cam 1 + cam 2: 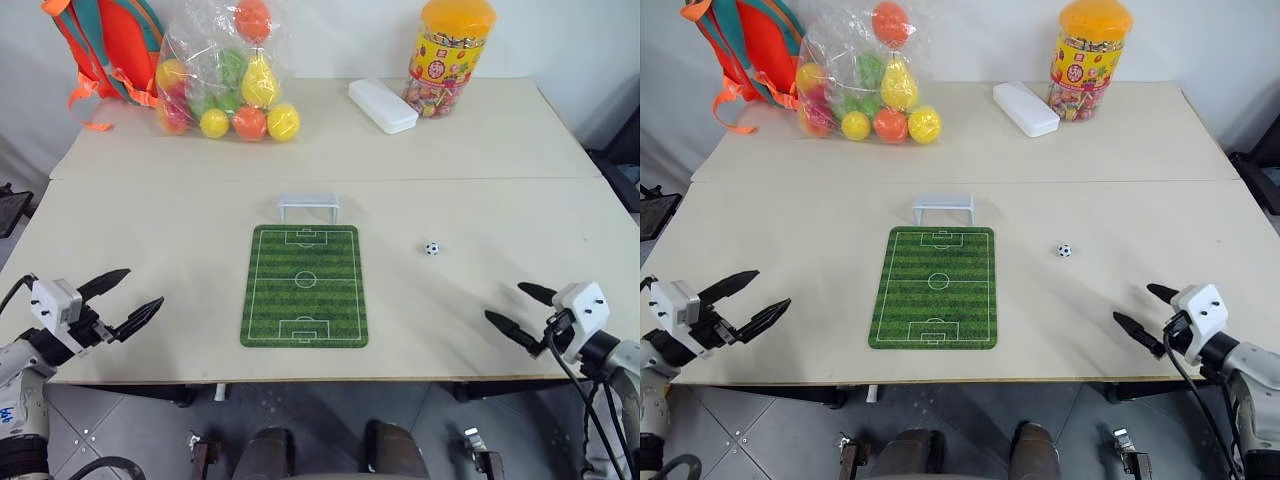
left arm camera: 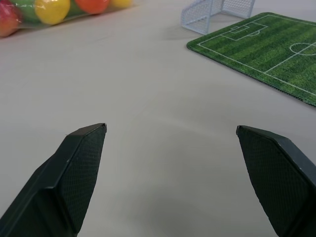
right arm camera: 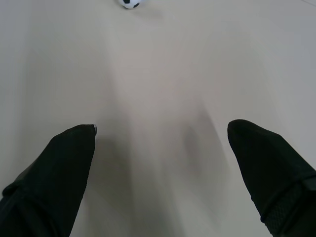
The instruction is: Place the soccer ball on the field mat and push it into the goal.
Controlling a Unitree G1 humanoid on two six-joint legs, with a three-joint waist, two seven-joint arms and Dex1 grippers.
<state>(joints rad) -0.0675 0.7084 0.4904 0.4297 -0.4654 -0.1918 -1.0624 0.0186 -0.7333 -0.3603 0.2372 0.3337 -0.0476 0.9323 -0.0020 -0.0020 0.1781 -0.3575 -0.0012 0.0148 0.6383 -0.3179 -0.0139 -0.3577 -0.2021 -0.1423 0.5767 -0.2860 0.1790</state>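
Nearest, the left gripper (image 1: 131,295) and right gripper (image 1: 518,310) hover at the surface's (image 1: 480,180) front corners, jaws spread wide and holding nothing. Between them lies the field mat (image 1: 305,285), with the soccer ball (image 1: 431,248) on bare surface to its right. The goal (image 1: 309,207) stands at the mat's far edge.

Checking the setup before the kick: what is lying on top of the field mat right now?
Nothing lies on the field mat; its printed pitch is bare. The soccer ball sits on the table to its right, and the goal stands behind its far edge.
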